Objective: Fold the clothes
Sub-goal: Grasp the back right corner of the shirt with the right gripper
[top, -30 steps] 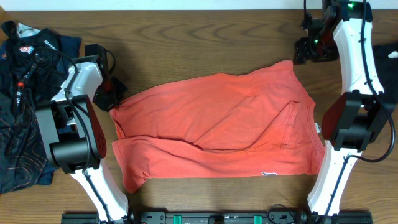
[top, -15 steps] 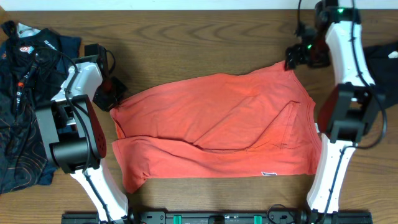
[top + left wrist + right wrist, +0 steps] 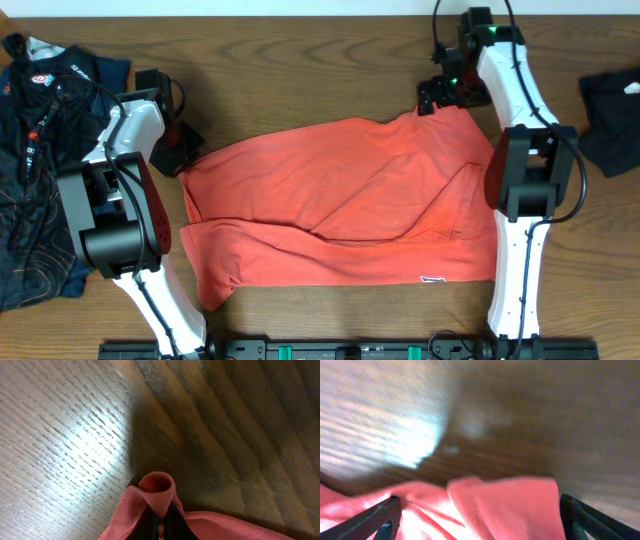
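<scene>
The red T-shirt (image 3: 350, 200) is laid flat at the middle of the table (image 3: 300, 60), its long axis run from 9 to 3 o'clock, hem toward 9, neck end toward 3, white tag (image 3: 432, 279) at the 6 o'clock edge. Its 10 o'clock corner is held in the left gripper (image 3: 183, 158), fingers clamped on a roll of fabric. The right gripper (image 3: 440, 97) is spread wide with the 1 o'clock corner between its fingers. Since a second ago, the right gripper has been shifted from 2 toward 1 o'clock, and lowered over that corner.
</scene>
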Action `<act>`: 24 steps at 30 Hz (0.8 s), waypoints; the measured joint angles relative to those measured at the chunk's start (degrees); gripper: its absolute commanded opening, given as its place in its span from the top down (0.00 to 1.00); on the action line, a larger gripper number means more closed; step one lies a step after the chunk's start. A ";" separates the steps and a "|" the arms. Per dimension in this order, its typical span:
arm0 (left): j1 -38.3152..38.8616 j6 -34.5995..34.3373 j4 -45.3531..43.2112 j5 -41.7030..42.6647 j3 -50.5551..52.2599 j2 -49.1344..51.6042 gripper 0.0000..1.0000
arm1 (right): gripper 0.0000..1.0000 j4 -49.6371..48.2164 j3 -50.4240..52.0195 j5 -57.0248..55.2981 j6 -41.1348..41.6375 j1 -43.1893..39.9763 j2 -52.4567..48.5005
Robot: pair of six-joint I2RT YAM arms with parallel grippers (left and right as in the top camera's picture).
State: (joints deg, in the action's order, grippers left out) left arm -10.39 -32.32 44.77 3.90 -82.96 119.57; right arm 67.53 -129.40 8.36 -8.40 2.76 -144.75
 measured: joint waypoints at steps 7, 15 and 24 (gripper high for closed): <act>0.00 0.00 -0.04 0.02 0.00 0.00 0.94 | 0.97 -0.98 -0.22 0.26 2.32 -0.46 0.00; 0.00 0.00 0.42 0.02 0.00 0.00 0.94 | 0.99 0.50 -0.94 0.24 4.00 -1.27 0.00; 0.02 0.00 2.10 0.04 0.00 -0.15 0.94 | 0.99 8.17 -10.67 0.48 3.98 -3.65 0.00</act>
State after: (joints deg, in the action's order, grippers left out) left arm -10.37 -32.32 46.87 3.95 -82.96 119.42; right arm 75.70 -140.07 8.84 -4.43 -0.89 -144.75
